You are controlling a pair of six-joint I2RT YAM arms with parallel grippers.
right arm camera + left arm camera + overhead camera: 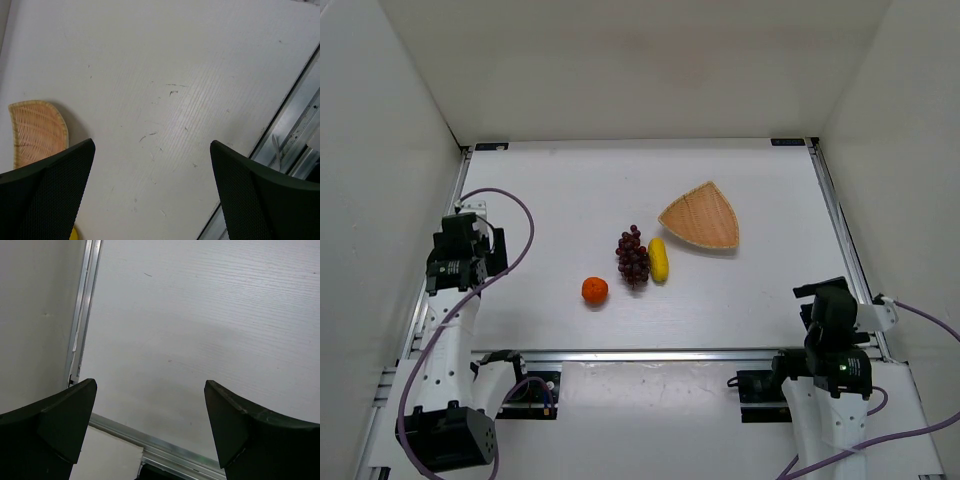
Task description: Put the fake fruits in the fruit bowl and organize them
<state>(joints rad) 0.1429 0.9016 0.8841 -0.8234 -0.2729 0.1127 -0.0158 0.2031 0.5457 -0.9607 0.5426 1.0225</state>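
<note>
Stubby yellow toy fruit [659, 260], nearest the tan wicker basket [701, 217]: right gripper [151, 150], empty and spread like the left gripper [150, 387], should probably pinch crosswise.

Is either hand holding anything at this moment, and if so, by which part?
Nothing is held. The left hand and right hand are both open and empty; the orange, grape bunch and yellow fruit lie untouched outside the fruit bowl.

Tan woven bowl [702, 222] — yellow fruit [659, 259]
</note>
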